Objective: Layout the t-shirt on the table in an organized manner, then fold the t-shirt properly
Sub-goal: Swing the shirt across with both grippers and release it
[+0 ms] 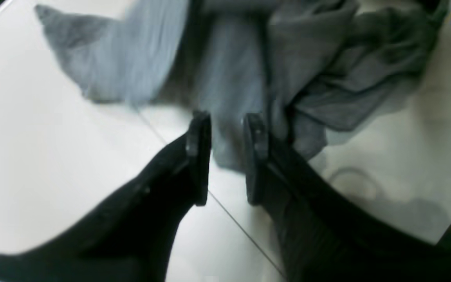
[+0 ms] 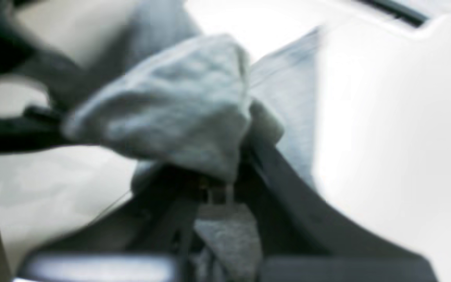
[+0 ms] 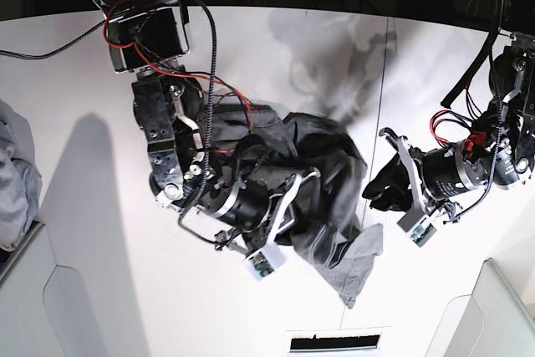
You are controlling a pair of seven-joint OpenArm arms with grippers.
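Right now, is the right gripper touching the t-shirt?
Touching. The right wrist view shows the right gripper shut on a bunched fold of the grey t-shirt, with cloth pinched between its jaws and draping over them.

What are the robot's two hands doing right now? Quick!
Left gripper: open, fingers apart, holding nothing; the t-shirt lies just beyond them.
Right gripper: shut on the t-shirt, cloth bunched between its fingers.
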